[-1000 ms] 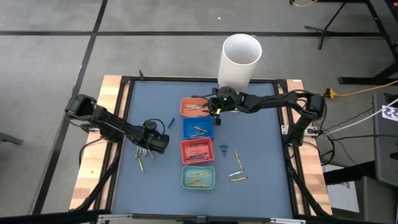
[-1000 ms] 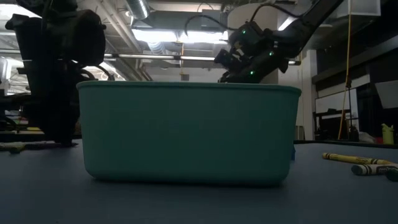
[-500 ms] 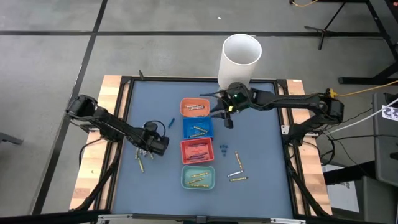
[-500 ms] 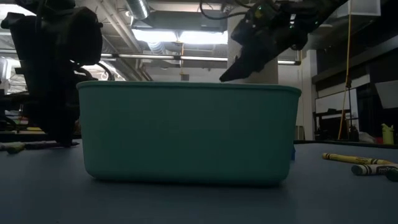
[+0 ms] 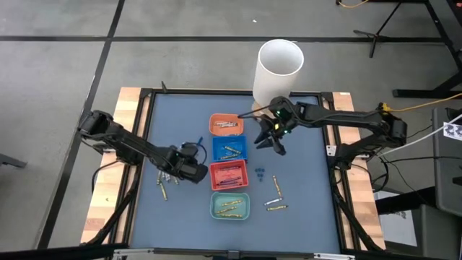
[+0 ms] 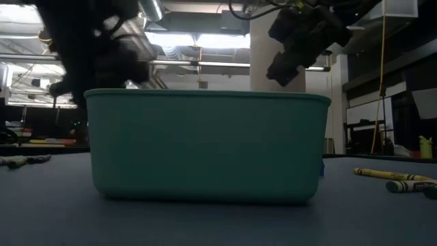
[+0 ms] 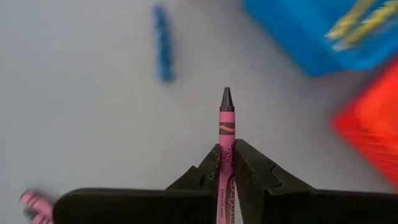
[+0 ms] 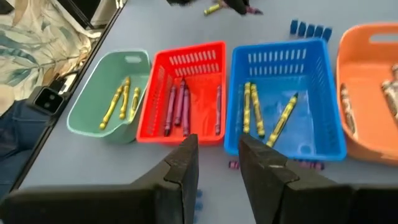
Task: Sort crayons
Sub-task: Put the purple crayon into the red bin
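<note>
1. The left tool [image 7: 227,163] is clamped on a pink crayon [image 7: 224,134]. The crayon's long axis runs straight out ahead along the tool's own line, dark tip leading, with only the tip and a short stretch of wrapper standing clear beyond the fingertips.

2. The move to come most likely turns on the red tray [image 5: 228,175]. In the high view it lies just beyond the left tool [image 5: 189,163], on the side away from that arm's base and almost touching it. It already holds purple and pink sticks [image 8: 177,104], so I judge this crayon belongs there.

3. The left arm is clearly the nearer one to that tray. The right tool [image 5: 273,137] hangs above the worktop [image 5: 303,166] just off the far side of the blue tray [image 5: 229,149]. Its fingers [image 8: 182,163] are parted and nothing is between them.

4. Other crayons: yellow ones lie in the green tray [image 8: 106,99] and in the blue tray. A few loose ones [image 5: 274,201] lie on the worktop on the right tool's side. More [image 5: 164,182] lie just behind the left tool, toward its arm, and a blue one [image 7: 163,42] lies ahead of the held tip.

5. Hard to make out:
   - The left wrist view is smeared, so tray edges and the blue crayon are only blurs.
   - The low view is blocked by the green tray's wall [image 6: 205,147], with both arms as dark shapes.
   - The contents of the orange tray [image 5: 226,124] are too small to sort by colour.
</note>
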